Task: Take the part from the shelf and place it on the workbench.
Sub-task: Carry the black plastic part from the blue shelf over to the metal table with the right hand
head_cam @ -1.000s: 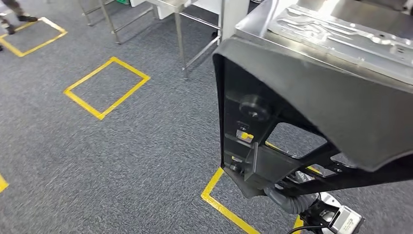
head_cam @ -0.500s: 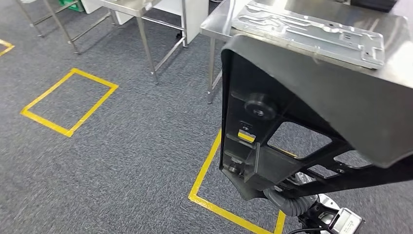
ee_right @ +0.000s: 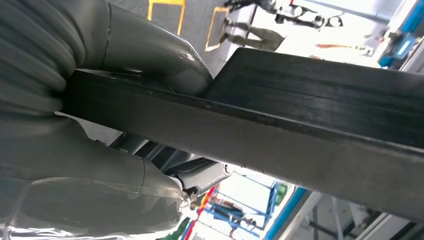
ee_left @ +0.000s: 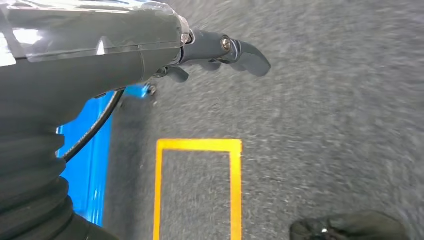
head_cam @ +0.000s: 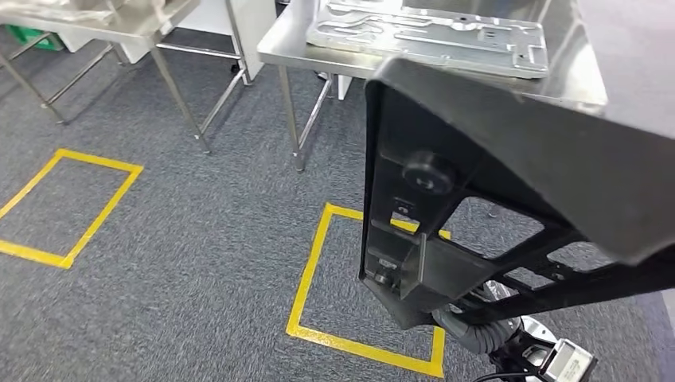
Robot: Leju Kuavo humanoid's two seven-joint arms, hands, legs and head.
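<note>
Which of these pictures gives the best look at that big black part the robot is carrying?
The head view: it shows the black part nearly whole, with its cut-out openings and round knob, in front of the workbench. The right wrist view shows just its dark edge gripped by the right hand. The left wrist view looks at carpet.

— What is found standing in the way ahead?

— The steel table (head_cam: 581,79) is largely taken up by a flat metal plate (head_cam: 430,32); bare surface is left along its right side. Much of the forward view is blocked by the black part (head_cam: 509,199) held in the right hand (ee_right: 150,55).

— And lower down?

— Open carpet floor (head_cam: 199,239) is seen, interrupted by table legs (head_cam: 290,119).
</note>
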